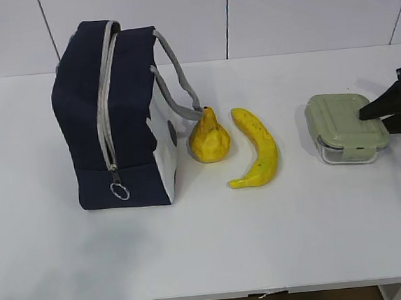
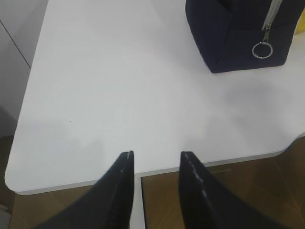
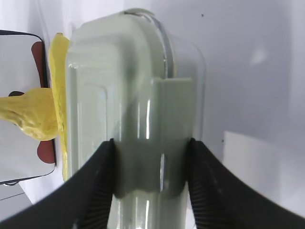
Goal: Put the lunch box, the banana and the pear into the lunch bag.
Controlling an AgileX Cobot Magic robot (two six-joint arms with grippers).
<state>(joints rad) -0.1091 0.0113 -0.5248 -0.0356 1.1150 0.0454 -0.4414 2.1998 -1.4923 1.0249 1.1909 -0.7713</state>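
The lunch box (image 1: 342,125), clear with a sage-green lid, sits on the table at the right. My right gripper (image 1: 379,122) is at its right end. In the right wrist view its fingers (image 3: 102,176) frame the side clip of the lunch box (image 3: 119,95), and the clip is clamped between them. The banana (image 1: 258,148) and the pear (image 1: 209,139) lie between the box and the navy lunch bag (image 1: 113,112). The bag stands upright with its zipper closed. My left gripper (image 2: 156,155) is open and empty over the table's front edge, with the bag's corner (image 2: 233,33) ahead of it.
The white table (image 1: 209,247) has a curved front edge. The bag's grey handles (image 1: 177,82) hang down beside the pear. The ring pull (image 1: 120,191) hangs low on the bag's near side. A white wall stands behind the table.
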